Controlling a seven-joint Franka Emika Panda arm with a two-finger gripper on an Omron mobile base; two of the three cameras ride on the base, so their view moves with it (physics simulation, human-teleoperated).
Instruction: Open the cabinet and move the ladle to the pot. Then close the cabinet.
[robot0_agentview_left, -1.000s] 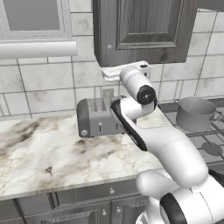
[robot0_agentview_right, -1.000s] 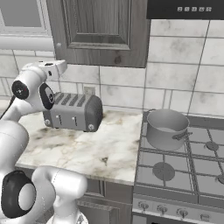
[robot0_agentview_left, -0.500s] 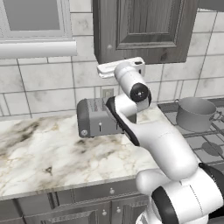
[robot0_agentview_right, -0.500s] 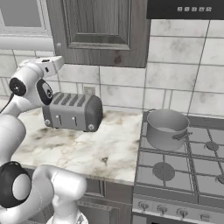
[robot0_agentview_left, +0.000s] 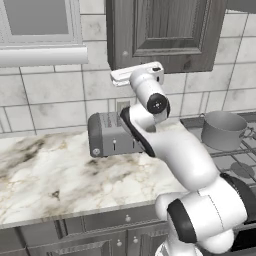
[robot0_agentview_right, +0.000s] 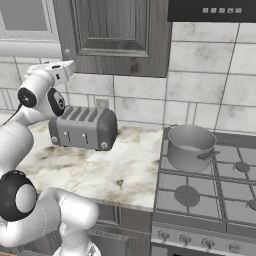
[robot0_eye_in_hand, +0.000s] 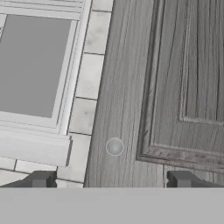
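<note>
The cabinet (robot0_agentview_left: 165, 30) hangs on the wall with its dark wood-grain door shut, and its small round knob (robot0_agentview_left: 124, 53) sits at the door's lower left corner. My gripper (robot0_agentview_left: 135, 73) is raised just below and in front of that corner. In the hand view, the knob (robot0_eye_in_hand: 114, 147) lies slightly above the gap of my gripper (robot0_eye_in_hand: 113, 180), whose fingertips (robot0_eye_in_hand: 41, 179) stand wide apart, open, with nothing between them. The grey pot (robot0_agentview_right: 190, 146) stands on the stove's back left burner. The ladle is out of view.
A grey four-slot toaster (robot0_agentview_left: 112, 135) stands on the marble counter (robot0_agentview_left: 45, 175) right under my hand. A window with a white sill (robot0_agentview_left: 40, 55) is left of the cabinet. The gas stove (robot0_agentview_right: 210, 190) lies to the right, under a dark hood (robot0_agentview_right: 210, 10).
My hand has risen a little further toward the cabinet door's lower left corner. The jaws stayed open and the door stayed shut.
</note>
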